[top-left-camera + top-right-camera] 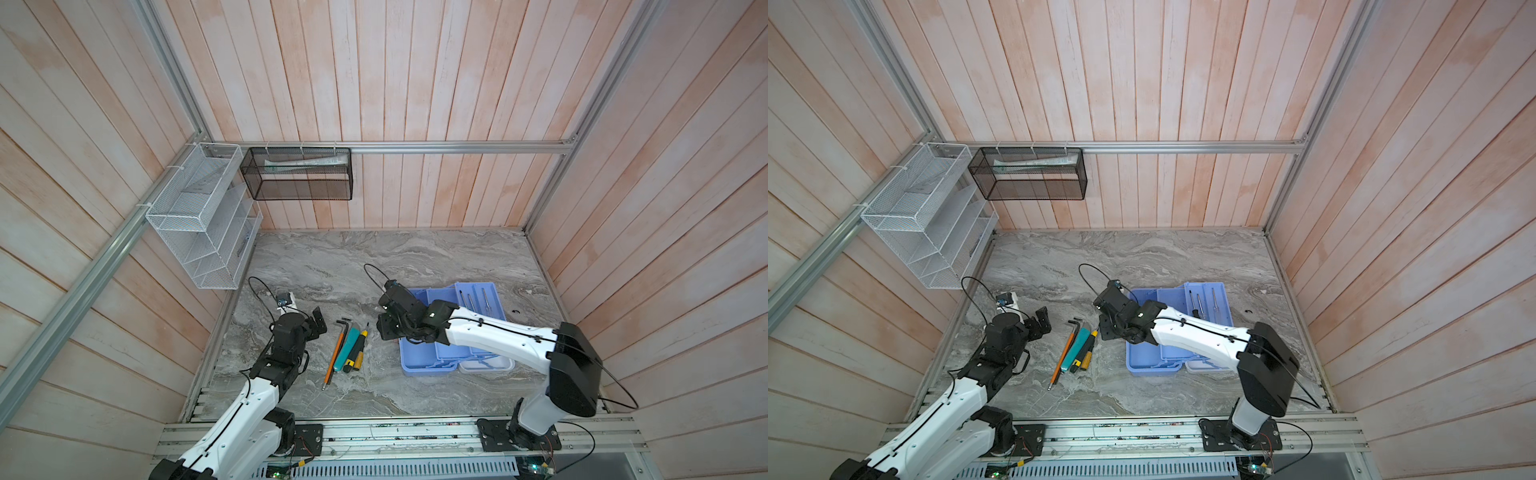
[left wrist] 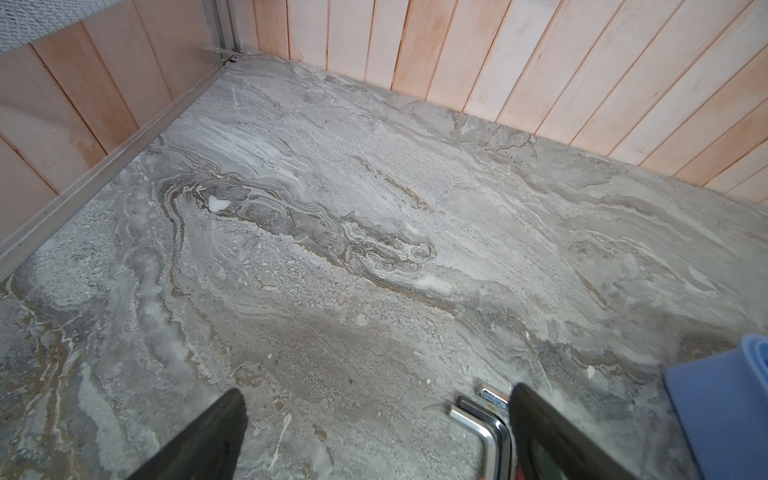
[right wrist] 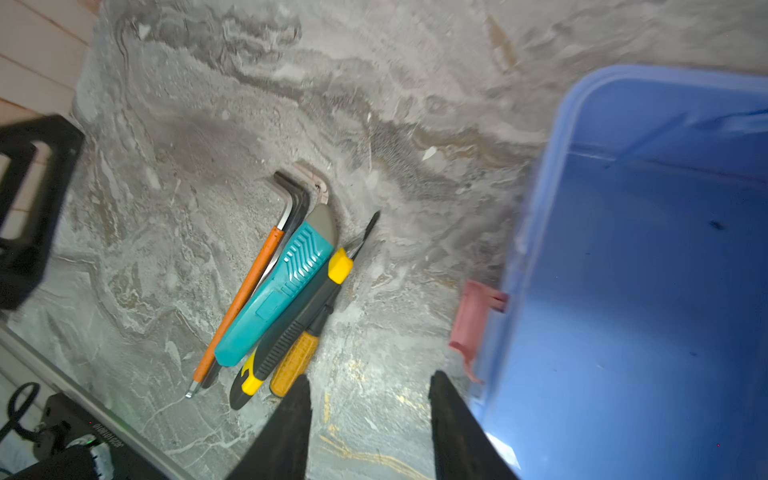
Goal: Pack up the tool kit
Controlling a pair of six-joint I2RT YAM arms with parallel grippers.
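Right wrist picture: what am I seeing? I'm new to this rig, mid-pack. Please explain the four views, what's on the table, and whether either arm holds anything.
Two white-and-black robot arms work over a grey marbled table. Both top views look down on the whole scene; each wrist camera rides on one arm, looking past its two black fingers. In the right wrist picture the right gripper is open and empty, between a row of tools and the open light blue plastic case base. The tools lie side by side: an orange-sleeved metal hex key, a teal plastic tool, a black-and-yellow utility knife, an amber-handled screwdriver. The left gripper is also open and empty, near the hex key's bend. In a top view, a light blue tray of thin metal tools lies beside the base.
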